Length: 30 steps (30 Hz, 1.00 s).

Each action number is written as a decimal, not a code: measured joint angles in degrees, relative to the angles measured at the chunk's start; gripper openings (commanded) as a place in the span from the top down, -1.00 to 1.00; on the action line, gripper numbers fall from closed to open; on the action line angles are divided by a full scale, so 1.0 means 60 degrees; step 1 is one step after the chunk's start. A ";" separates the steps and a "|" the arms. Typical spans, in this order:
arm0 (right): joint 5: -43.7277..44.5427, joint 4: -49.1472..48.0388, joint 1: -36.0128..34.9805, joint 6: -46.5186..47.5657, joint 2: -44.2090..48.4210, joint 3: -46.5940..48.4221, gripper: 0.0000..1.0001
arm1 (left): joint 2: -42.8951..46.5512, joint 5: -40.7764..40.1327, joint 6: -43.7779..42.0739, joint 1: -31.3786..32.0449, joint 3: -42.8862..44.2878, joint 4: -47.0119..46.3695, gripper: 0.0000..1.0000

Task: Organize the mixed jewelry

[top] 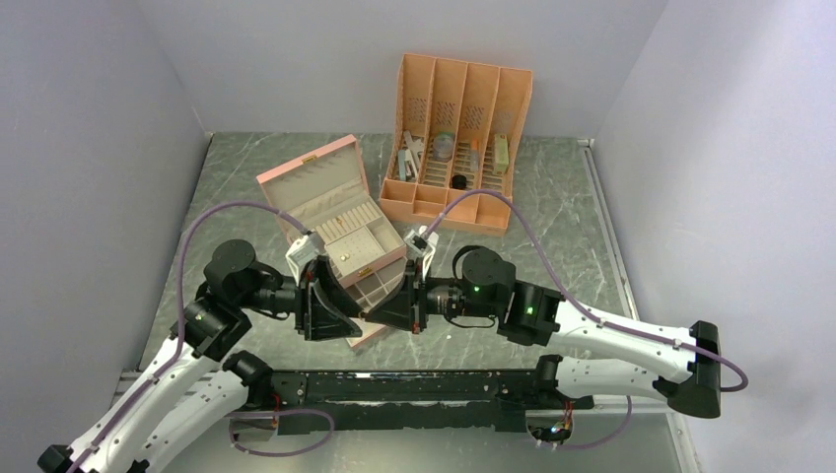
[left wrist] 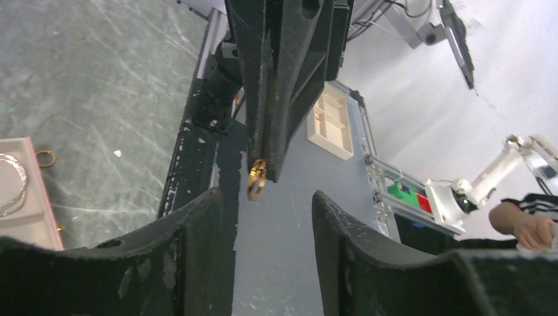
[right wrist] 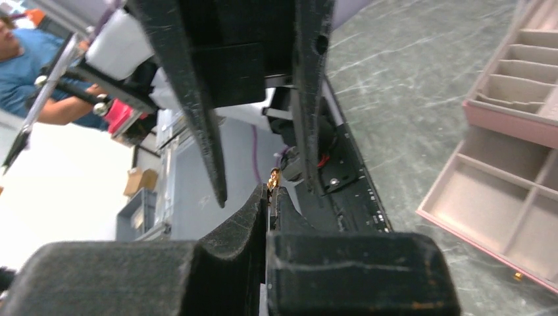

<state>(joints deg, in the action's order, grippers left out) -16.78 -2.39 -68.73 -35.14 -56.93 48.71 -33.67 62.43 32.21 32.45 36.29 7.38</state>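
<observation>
Mixed jewelry's tiny shiny gold ring point(left wrist: 255, 179) hangs over the near grey marbled bench point(top: 572, 227), nipped at the tips of my right tool point(right wrist: 270, 194), its rough black fingers point(right wrist: 243, 217) shut. I judge it has just been taken from my left tool point(left wrist: 268, 197), spread wide and empty, beside the pink, cream-lined box point(top: 308, 169).

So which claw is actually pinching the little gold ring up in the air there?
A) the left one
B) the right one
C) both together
B: the right gripper is shut on the gold ring, while the left gripper stands open, its fingers either side of the ring and clear of it.
</observation>
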 measured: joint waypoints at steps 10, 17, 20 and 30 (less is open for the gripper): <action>0.2830 0.1410 0.0004 0.0583 -0.1297 0.1461 1.00 | 0.0492 -0.3133 -0.1796 0.0000 0.1228 0.2863 -0.43; 0.4095 0.1854 0.0284 0.1162 -0.3198 0.3064 1.00 | 0.1435 -0.5581 -0.2157 0.0000 0.1534 0.3785 -0.44; 0.4113 0.1967 0.0586 0.1392 -0.4025 0.3632 1.00 | 0.1847 -0.6517 -0.2149 0.0000 0.1534 0.3931 -0.44; 0.3985 0.2310 0.1300 0.2040 -0.7063 0.5708 1.00 | 0.2714 -0.9023 -0.2073 0.0000 0.1534 0.4156 -0.42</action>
<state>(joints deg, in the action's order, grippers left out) 7.14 11.46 -60.93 -22.90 -99.31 82.96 -17.39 8.29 19.77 32.45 45.50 32.32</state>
